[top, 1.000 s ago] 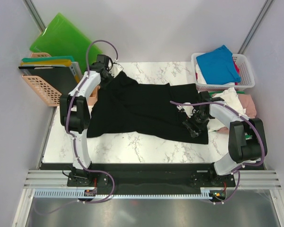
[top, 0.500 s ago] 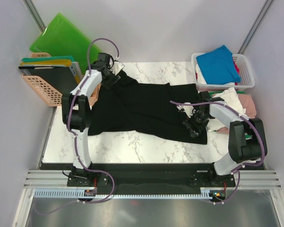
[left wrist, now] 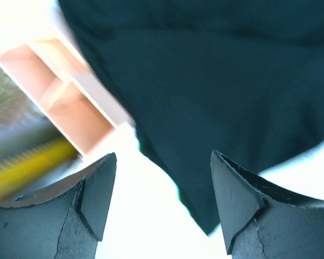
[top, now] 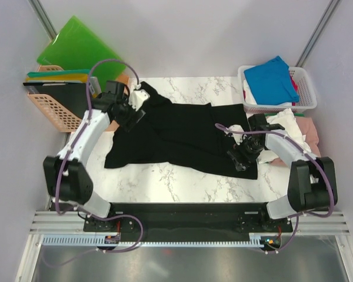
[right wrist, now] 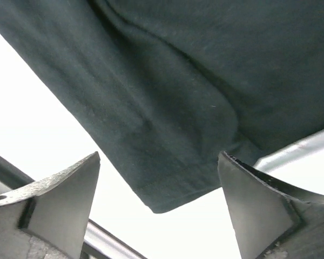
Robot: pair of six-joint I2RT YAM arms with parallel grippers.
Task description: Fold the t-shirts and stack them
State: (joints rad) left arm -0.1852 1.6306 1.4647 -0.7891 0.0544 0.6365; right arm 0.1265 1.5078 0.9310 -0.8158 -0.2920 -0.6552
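Note:
A large black t-shirt [top: 182, 135] lies spread across the marble table [top: 165, 182]. My left gripper [top: 132, 113] hovers over its left side, open and holding nothing. In the left wrist view the black t-shirt [left wrist: 205, 81] ends in a pointed corner between the spread fingers of the left gripper [left wrist: 162, 210]. My right gripper [top: 236, 155] is above the shirt's near right corner, open wide. The right wrist view shows the black t-shirt's [right wrist: 178, 108] hemmed corner lying free between the jaws of the right gripper [right wrist: 159, 210]. A bright blue t-shirt [top: 272, 76], a white one [top: 285, 122] and a pink one [top: 309, 126] sit at the right.
A white basket [top: 306, 97] at the back right holds the blue shirt. Green plastic boards [top: 76, 50] lean at the back left over a peach basket [top: 53, 111], which also shows in the left wrist view as the peach basket [left wrist: 70, 108]. Bare marble lies along the near edge.
My left gripper opened and let go of the shirt's far left corner, and that arm's base link swung out to the left. My right gripper opened wider over the near right corner.

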